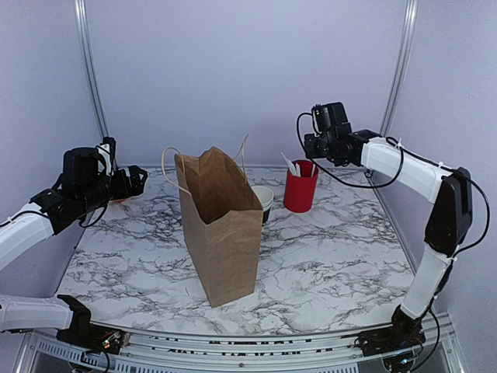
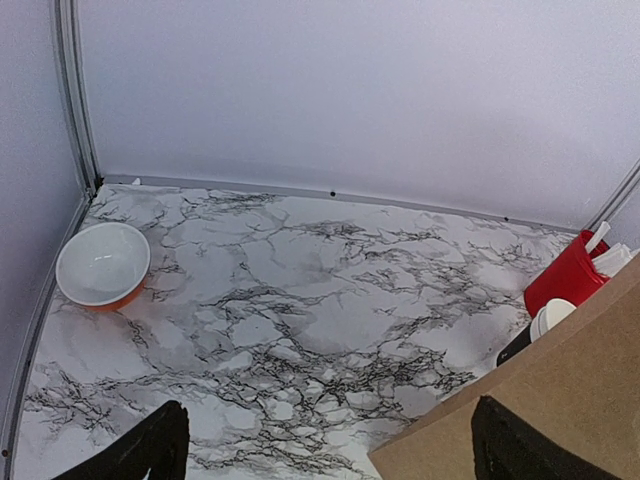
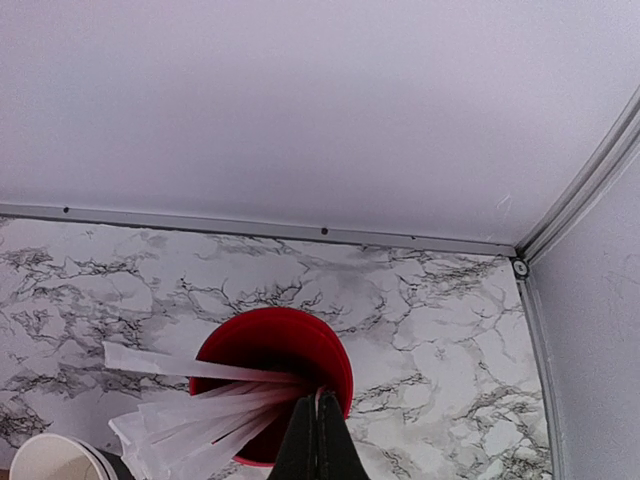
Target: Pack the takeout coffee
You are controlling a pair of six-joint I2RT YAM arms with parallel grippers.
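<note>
Closed right gripper (image 3: pixel 316 402) above marbled tabletop (image 3: pixel 440 320), lilac walls (image 3: pixel 300 100) behind.

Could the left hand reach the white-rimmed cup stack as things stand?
Probably not straight across: the paper bag stands between the left hand and the cup stack; going round behind it looks free.

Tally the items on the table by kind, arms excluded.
paper bag: 1
red cup: 1
black cup stack: 1 (number of cups in it cannot be told)
bowl: 1
wrapped utensils in the red cup: several, cannot be counted
Total: 4 countable items, plus the utensils
</note>
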